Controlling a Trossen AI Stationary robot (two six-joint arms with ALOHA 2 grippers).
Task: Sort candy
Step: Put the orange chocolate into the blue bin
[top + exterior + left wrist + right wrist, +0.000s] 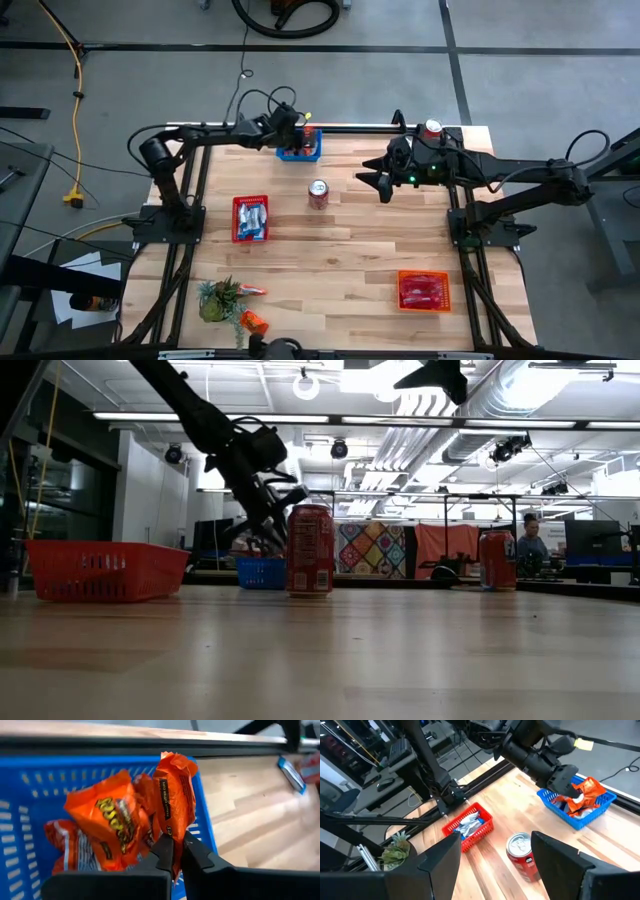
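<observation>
Open tabletop [350, 255] runs wide between the baskets. A drink can [318, 193] stands mid-table; the left arm [215, 133] blocks the blue basket [300, 152] along the far edge.

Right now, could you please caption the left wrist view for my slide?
Left gripper, shut on an orange wrapped candy packet, holds it over the blue plastic basket of orange packets.

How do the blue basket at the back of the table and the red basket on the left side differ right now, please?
The blue basket holds orange candy packets; the red basket holds blue-and-white packets. The left gripper is shut on an orange packet at the blue basket's edge, while nothing reaches into the red basket. The blue basket sits at the table's far edge; the red one lies nearer the middle. Both are small slotted plastic baskets.
</observation>
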